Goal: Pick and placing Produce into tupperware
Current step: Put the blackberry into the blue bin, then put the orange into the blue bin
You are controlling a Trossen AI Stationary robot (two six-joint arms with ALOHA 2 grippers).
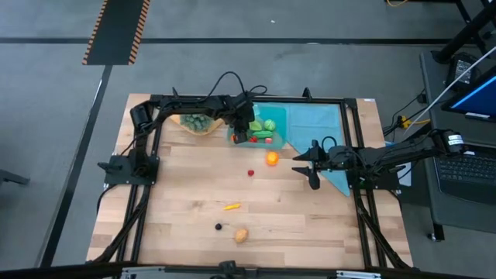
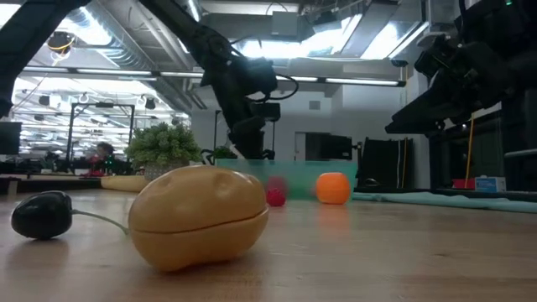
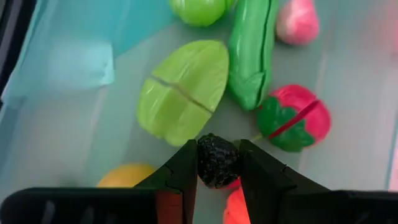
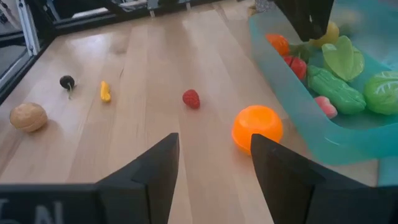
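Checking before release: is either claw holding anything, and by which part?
Left claw pinches a small dark bumpy berry by its sides, over the tupperware. Right claw holds nothing.

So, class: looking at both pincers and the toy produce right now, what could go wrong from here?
1. The left pincer holds a small dark berry over the crowded tupperware; released, it may bounce off the green leaf.
2. The open right pincer faces the round orange, which could roll away if nudged.
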